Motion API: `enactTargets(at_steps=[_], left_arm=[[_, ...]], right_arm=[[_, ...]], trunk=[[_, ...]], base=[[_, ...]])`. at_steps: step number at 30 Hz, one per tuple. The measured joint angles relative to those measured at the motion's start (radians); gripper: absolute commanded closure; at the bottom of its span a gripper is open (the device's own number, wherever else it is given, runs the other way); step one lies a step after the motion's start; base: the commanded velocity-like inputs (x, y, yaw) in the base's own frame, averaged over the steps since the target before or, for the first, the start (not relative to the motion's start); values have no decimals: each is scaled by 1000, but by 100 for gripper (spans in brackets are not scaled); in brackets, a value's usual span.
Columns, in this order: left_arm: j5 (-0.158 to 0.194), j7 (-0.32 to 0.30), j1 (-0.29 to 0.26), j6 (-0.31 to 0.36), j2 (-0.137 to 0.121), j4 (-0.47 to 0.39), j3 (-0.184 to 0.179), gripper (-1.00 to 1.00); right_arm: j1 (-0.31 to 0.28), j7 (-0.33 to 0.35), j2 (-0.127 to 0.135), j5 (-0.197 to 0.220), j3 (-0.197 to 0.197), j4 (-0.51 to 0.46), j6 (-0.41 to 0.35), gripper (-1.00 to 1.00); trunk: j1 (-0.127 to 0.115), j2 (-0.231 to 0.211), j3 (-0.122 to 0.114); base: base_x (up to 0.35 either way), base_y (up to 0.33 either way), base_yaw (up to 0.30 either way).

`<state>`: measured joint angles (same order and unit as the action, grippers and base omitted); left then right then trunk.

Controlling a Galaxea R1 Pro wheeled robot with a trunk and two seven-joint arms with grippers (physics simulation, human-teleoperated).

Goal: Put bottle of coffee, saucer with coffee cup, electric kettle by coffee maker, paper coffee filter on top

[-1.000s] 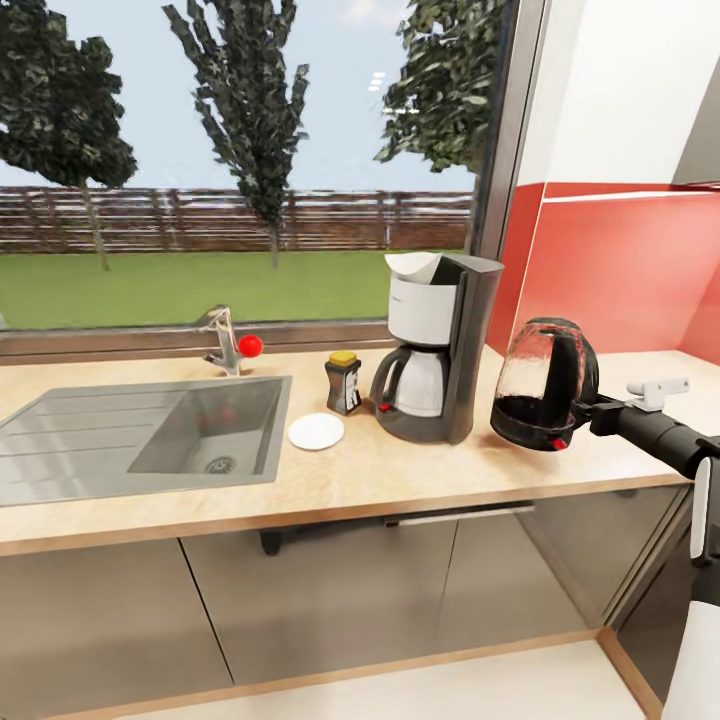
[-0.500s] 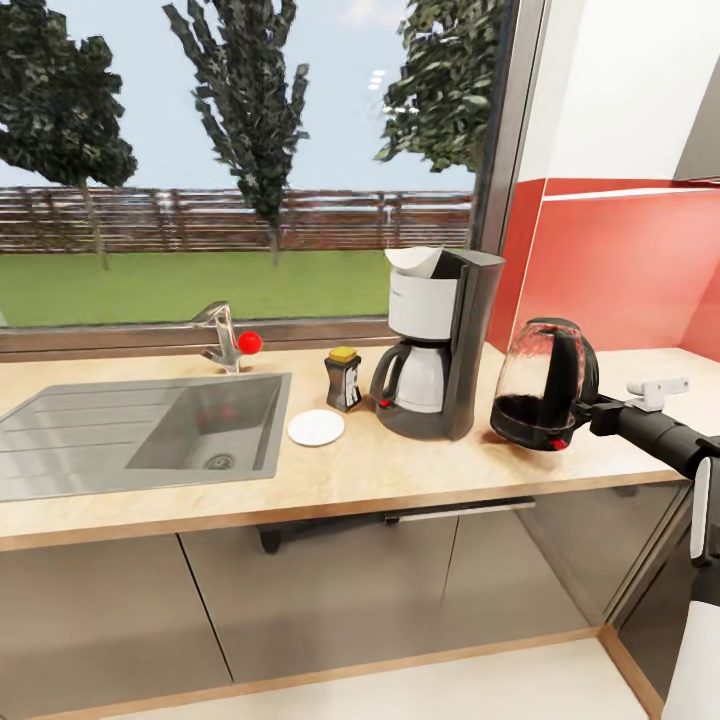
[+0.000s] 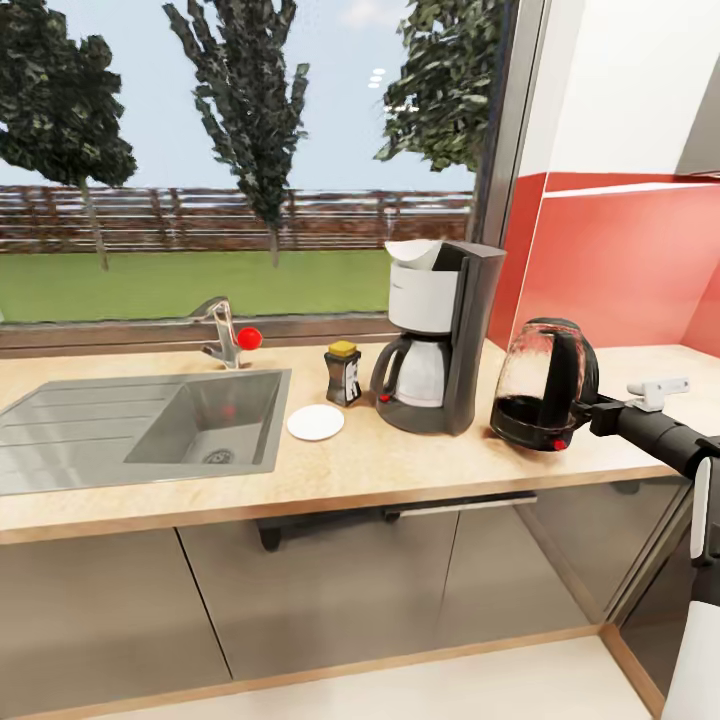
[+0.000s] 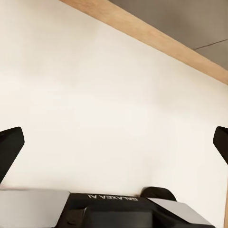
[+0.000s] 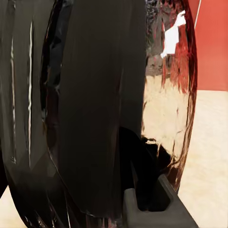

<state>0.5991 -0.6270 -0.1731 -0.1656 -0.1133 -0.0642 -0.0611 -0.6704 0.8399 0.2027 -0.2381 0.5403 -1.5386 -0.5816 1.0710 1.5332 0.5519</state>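
On the desk (image 3: 400,470), the sink (image 3: 130,425) lies left. Rightward come the saucer (image 3: 316,422), the bottle of coffee (image 3: 343,373) behind it, the coffee maker (image 3: 440,340) bearing 1 paper coffee filter (image 3: 413,254), then the electric kettle (image 3: 540,385).

Steel sink (image 3: 120,425), faucet (image 3: 222,335), window (image 3: 240,160), trees.

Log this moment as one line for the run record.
right gripper: shut on kettle handle | kettle: right of coffee maker, at countertop level | left gripper: open | cup: not yet on saucer
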Motion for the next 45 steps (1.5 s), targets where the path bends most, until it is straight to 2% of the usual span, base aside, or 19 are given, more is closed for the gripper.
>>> enactTargets(at_steps=[7, 10, 18, 22, 31, 35, 40, 45], left_arm=[[0, 0, 0, 0, 0, 0, 0, -100], [0, 0, 0, -1, 0, 0, 0, -100], [0, 0, 0, 0, 0, 0, 0, -100], [0, 0, 0, -1, 0, 0, 0, -100], [0, 0, 0, 0, 0, 0, 0, -100], [0, 0, 0, -1, 0, -1, 0, -100], [0, 0, 0, 0, 0, 0, 0, -100], [0, 0, 0, 0, 0, 0, 0, -100]], right_arm=[[0, 0, 0, 1, 0, 0, 1, 100], [0, 0, 0, 0, 0, 0, 0, 100], [0, 0, 0, 1, 0, 0, 1, 100], [0, 0, 0, 0, 1, 0, 0, 100], [0, 0, 0, 1, 1, 0, 1, 100], [0, 0, 0, 1, 1, 0, 0, 100], [0, 0, 0, 2, 1, 0, 1, 100], [-1, 0, 0, 12, 2, -1, 6, 100]], trunk=[[4, 7, 3], [15, 28, 13], [15, 28, 13], [31, 56, 25], [31, 56, 25], [46, 84, 38], [46, 84, 38], [65, 119, 53]], base=[[0, 0, 0], [0, 0, 0], [0, 0, 0], [0, 0, 0], [0, 0, 0], [0, 0, 0], [0, 0, 0], [0, 0, 0]])
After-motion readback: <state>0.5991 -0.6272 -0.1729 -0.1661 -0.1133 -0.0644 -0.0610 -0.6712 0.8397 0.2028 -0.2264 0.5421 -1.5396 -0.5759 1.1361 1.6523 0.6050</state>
